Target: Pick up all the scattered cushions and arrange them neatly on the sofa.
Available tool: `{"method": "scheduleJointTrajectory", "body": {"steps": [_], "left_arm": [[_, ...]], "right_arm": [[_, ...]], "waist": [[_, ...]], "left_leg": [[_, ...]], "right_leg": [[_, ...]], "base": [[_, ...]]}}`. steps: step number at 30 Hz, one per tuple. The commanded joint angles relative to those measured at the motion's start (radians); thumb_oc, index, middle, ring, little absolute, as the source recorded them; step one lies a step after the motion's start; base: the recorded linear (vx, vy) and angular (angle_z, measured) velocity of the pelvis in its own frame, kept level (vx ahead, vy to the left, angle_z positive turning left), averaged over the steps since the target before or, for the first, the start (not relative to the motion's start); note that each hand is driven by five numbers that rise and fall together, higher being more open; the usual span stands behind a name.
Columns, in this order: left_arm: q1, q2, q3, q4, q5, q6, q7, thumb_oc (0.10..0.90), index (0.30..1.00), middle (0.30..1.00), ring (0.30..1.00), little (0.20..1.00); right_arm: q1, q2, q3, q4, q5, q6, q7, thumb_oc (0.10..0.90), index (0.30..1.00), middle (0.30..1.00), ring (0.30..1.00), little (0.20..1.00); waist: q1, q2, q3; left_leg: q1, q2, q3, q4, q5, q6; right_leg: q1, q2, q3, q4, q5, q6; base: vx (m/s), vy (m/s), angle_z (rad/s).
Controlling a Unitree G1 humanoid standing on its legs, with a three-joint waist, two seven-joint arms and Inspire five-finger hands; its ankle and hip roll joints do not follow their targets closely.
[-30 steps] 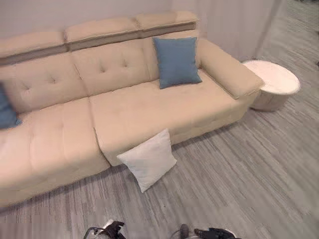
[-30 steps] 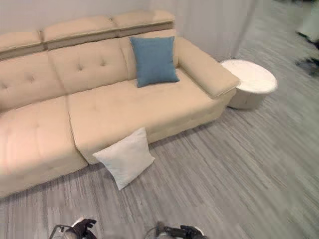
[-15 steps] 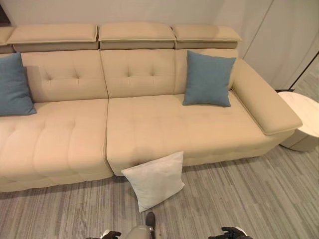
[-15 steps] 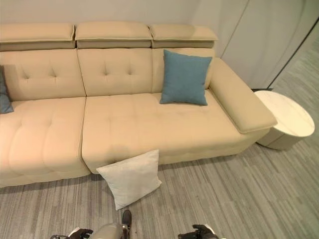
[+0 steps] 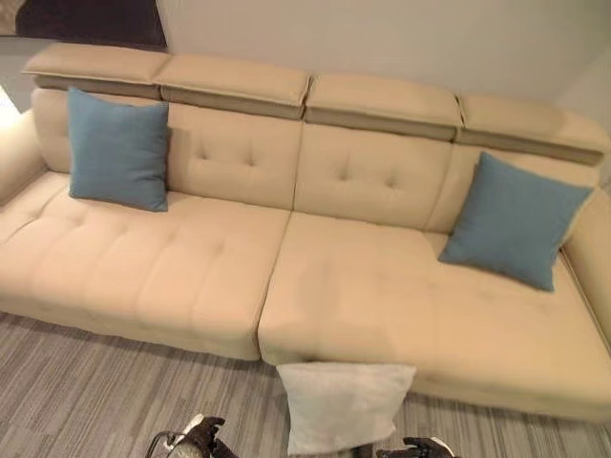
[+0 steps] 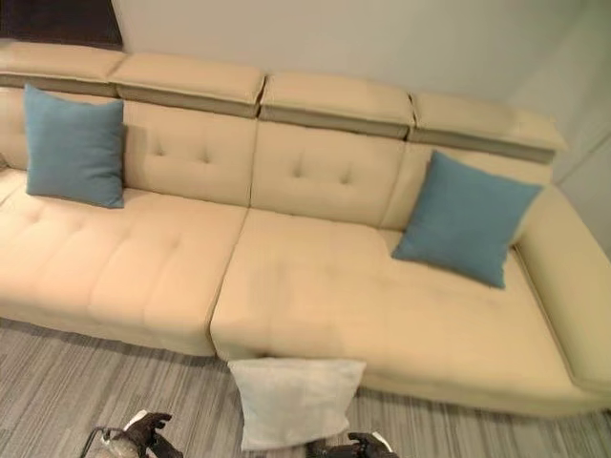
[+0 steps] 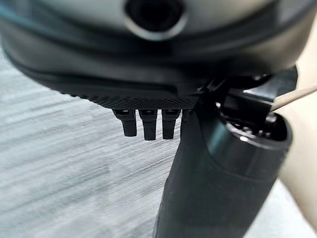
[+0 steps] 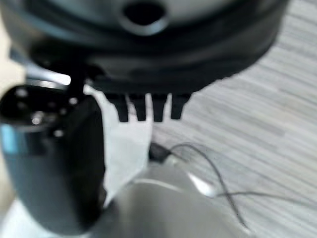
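Note:
A white cushion [image 5: 342, 405] lies on the grey floor, leaning against the front of the beige sofa [image 5: 363, 296] near its middle. One blue cushion [image 5: 117, 148] stands against the backrest at the sofa's left end, and a second blue cushion [image 5: 514, 219] leans at the right end. My left hand [image 5: 202, 439] hangs low by the view's bottom edge, left of the white cushion. My right hand [image 5: 420, 447] hangs just right of that cushion. In the wrist views both the left hand [image 7: 148, 94] and the right hand [image 8: 148, 74] have straight fingers and hold nothing.
Grey striped carpet [image 5: 86, 382] runs along the sofa's front. The sofa's left armrest [image 5: 14, 153] shows at the left edge and its right armrest [image 6: 573, 277] at the right. A dark panel [image 5: 86, 19] is on the wall behind.
The camera has swung left along the sofa: the round side table has left the picture and the left blue cushion is now in full view. Cushions have not moved, but both hands have.

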Motion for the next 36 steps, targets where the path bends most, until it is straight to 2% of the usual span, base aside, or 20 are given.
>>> {"method": "scheduleJointTrajectory", "body": {"steps": [1,5,10,12,13,15,16,17,21,23,34,35,36], "left_arm": [[-0.053,-0.025,0.064,0.022,-0.06,-0.028,0.004,0.8,0.9,0.9,0.9,0.9],[-0.043,-0.026,0.14,0.025,-0.191,-0.039,-0.022,0.8,0.9,0.9,0.9,0.9],[-0.053,-0.017,0.165,0.023,-0.255,-0.048,-0.026,0.8,0.9,0.9,0.9,0.9],[-0.09,-0.011,0.163,0.02,-0.293,-0.056,-0.021,0.8,0.9,0.9,0.9,0.9],[-0.091,-0.011,0.163,0.021,-0.293,-0.056,-0.021,0.8,0.9,0.9,0.9,0.9],[-0.139,-0.014,0.157,-0.004,-0.355,-0.064,-0.017,0.8,0.9,0.9,0.9,0.9],[-0.139,-0.014,0.158,-0.004,-0.355,-0.064,-0.017,0.8,0.9,0.9,0.9,0.9],[-0.171,-0.009,0.153,-0.013,-0.382,-0.068,-0.01,0.8,0.9,0.9,0.9,0.9],[-0.171,-0.009,0.153,-0.013,-0.382,-0.068,-0.01,0.8,0.9,0.9,0.9,0.9],[-0.236,0.004,0.149,-0.028,-0.443,-0.078,0.002,0.8,0.9,0.9,0.9,0.9],[-0.237,0.004,0.149,-0.028,-0.443,-0.078,0.002,0.8,0.9,0.9,0.9,0.9],[-0.253,0.01,0.148,-0.034,-0.464,-0.079,0.005,0.8,0.9,0.9,0.9,0.9],[-0.302,0.032,0.139,-0.034,-0.501,-0.084,0.015,0.8,0.9,0.9,0.9,0.9]], "right_arm": [[-0.005,-0.09,-0.017,0.068,0.006,0.014,-0.028,0.8,0.9,0.9,0.9,0.9],[0.007,-0.141,-0.073,0.109,0.041,0.006,-0.045,0.8,0.9,0.9,0.9,0.9],[0.032,-0.198,-0.131,0.161,0.078,0.0,-0.055,0.8,0.9,0.9,0.9,0.9],[0.017,-0.204,-0.142,0.176,0.127,-0.007,-0.056,0.8,0.9,0.9,0.9,0.9],[0.016,-0.204,-0.141,0.176,0.127,-0.007,-0.056,0.8,0.9,0.9,0.9,0.9],[-0.029,-0.173,-0.103,0.157,0.148,-0.009,-0.062,0.8,0.9,0.9,0.9,0.9],[-0.03,-0.173,-0.103,0.157,0.148,-0.009,-0.062,0.8,0.9,0.9,0.9,0.9],[-0.061,-0.176,-0.098,0.147,0.163,-0.013,-0.073,0.8,0.9,0.9,0.9,0.9],[-0.061,-0.176,-0.098,0.147,0.163,-0.013,-0.073,0.8,0.9,0.9,0.9,0.9],[-0.123,-0.193,-0.095,0.135,0.198,-0.023,-0.091,0.8,0.9,0.9,0.9,0.9],[-0.124,-0.193,-0.095,0.135,0.198,-0.023,-0.091,0.8,0.9,0.9,0.9,0.9],[-0.139,-0.201,-0.101,0.133,0.213,-0.027,-0.097,0.8,0.9,0.9,0.9,0.9],[-0.168,-0.251,-0.116,0.143,0.222,-0.03,-0.127,0.8,0.9,0.9,0.9,0.9]], "waist": [[0.022,0.002,0.042],[0.025,0.006,0.039],[0.016,0.01,0.046],[0.007,0.014,0.076],[0.007,0.014,0.076],[0.003,0.022,0.128],[0.002,0.022,0.128],[0.0,0.026,0.16],[0.0,0.026,0.16],[-0.006,0.031,0.216],[-0.007,0.031,0.214],[-0.009,0.034,0.23],[-0.019,0.042,0.279]], "left_leg": [[-0.088,0.219,0.051,0.061,-0.08,-0.138],[-0.1,0.273,0.018,0.009,-0.035,-0.174],[-0.135,0.301,0.009,-0.001,-0.015,-0.195],[-0.179,0.311,0.003,-0.001,-0.002,-0.204],[-0.181,0.311,0.002,-0.001,-0.001,-0.204],[-0.237,0.311,-0.005,-0.001,0.016,-0.207],[-0.238,0.311,-0.006,-0.001,0.016,-0.207],[-0.272,0.309,-0.009,-0.001,0.029,-0.208],[-0.273,0.309,-0.009,-0.001,0.029,-0.208],[-0.354,0.299,-0.008,0.006,0.053,-0.206],[-0.358,0.299,-0.009,0.006,0.053,-0.206],[-0.38,0.297,-0.007,0.009,0.059,-0.204],[-0.447,0.288,0.0,0.017,0.073,-0.202]], "right_leg": [[0.078,-0.014,-0.002,0.013,-0.099,0.057],[0.096,0.031,-0.039,-0.032,-0.123,0.032],[0.088,0.053,-0.056,-0.064,-0.121,0.029],[0.053,0.061,-0.058,-0.064,-0.118,0.027],[0.051,0.061,-0.059,-0.064,-0.118,0.027],[-0.008,0.064,-0.053,-0.057,-0.109,0.022],[-0.01,0.064,-0.054,-0.056,-0.109,0.022],[-0.05,0.064,-0.052,-0.046,-0.103,0.021],[-0.05,0.064,-0.052,-0.046,-0.103,0.021],[-0.145,0.062,-0.044,-0.01,-0.092,0.019],[-0.149,0.062,-0.044,-0.008,-0.092,0.02],[-0.176,0.058,-0.04,0.006,-0.087,0.02],[-0.256,0.046,-0.033,0.04,-0.079,0.022]], "base": [[0.11,-0.166,0.26],[0.04,-0.154,0.22],[-0.02,-0.072,0.24],[-0.14,-0.033,-0.19],[-0.16,-0.001,0.02],[-0.19,0.016,-0.03],[-0.26,0.025,-0.05],[-0.13,0.014,-0.02],[-0.06,0.008,-0.04],[-0.25,0.051,-0.03],[-0.02,0.006,-0.02],[-0.24,0.104,-0.01],[-0.31,0.136,0.0]]}}
